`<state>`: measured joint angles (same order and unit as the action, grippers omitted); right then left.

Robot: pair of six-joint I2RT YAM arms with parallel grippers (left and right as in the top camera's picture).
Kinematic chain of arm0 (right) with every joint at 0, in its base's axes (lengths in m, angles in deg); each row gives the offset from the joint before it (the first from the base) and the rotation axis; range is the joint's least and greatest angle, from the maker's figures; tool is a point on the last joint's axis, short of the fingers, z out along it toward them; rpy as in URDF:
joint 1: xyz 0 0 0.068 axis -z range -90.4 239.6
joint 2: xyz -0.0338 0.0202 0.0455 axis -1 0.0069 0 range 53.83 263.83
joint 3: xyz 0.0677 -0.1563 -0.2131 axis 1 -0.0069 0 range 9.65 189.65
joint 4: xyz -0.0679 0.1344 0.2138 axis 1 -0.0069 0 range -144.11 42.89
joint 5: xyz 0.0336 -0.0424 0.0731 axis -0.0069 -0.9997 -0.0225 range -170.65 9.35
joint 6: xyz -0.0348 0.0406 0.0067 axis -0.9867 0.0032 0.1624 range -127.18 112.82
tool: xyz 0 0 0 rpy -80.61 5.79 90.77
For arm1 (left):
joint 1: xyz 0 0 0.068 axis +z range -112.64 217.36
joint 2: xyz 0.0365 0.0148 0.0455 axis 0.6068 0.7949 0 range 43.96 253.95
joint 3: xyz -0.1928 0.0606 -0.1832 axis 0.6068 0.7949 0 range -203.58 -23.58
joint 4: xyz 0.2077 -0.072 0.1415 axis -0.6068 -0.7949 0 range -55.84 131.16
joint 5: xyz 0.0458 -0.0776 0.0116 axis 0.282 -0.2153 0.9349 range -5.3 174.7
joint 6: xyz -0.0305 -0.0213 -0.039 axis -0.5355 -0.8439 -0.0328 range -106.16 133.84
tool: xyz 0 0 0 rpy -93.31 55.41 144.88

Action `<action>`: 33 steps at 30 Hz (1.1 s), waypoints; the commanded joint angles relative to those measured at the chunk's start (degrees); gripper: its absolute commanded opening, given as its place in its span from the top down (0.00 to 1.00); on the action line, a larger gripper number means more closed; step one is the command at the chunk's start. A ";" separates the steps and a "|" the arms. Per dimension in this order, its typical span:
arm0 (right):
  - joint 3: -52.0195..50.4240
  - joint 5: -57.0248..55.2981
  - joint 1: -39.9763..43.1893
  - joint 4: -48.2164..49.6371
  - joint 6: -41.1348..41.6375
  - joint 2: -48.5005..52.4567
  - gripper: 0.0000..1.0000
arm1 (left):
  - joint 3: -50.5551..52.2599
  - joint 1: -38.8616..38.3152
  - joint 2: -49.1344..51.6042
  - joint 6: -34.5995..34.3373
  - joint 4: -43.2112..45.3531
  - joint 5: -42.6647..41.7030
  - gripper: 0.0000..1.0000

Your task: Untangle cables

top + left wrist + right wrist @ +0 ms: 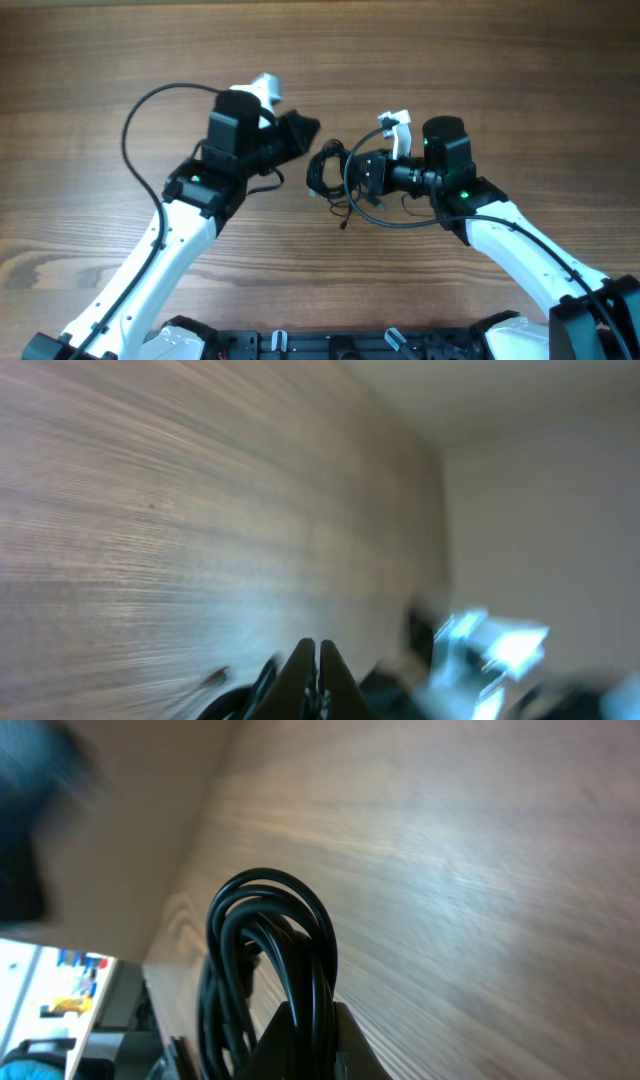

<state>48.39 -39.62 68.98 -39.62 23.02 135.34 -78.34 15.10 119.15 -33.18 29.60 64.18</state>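
The cables (pixel 325 172) are a small black clump of coiled loops in the middle of the table, held well above it. One loose end hangs down toward a small plug (pixel 343 224). My right gripper (pixel 347 172) is shut on the coiled cables (pixel 268 920), which run between its fingers (pixel 312 1032). My left gripper (pixel 306 128) is just up and left of the clump, apart from it. In the blurred left wrist view its fingers (pixel 318 668) are pressed together, with a dark cord loop (pixel 245 700) beside them.
The wooden table (pixel 480 60) is bare around the arms. Thicker black robot wires (pixel 135 120) (pixel 385 220) loop over the left arm and under the right wrist. The table's far edge shows in the right wrist view (pixel 190 870).
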 commanded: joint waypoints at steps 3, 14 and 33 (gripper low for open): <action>-0.83 -2.27 -0.22 -0.02 -0.02 0.50 0.96 | -1.11 1.33 -0.94 -20.17 -0.39 6.03 0.71; -0.83 -12.48 -0.15 8.37 20.15 0.50 0.96 | -1.07 -0.13 -0.94 -13.94 -25.00 4.22 0.41; -0.83 -2.58 -0.22 8.15 28.70 0.50 0.96 | -1.07 -8.66 7.50 -16.65 -11.28 11.45 0.48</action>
<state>47.49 -45.21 68.96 -32.02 51.13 135.80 -79.04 6.64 125.10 -49.77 14.76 74.00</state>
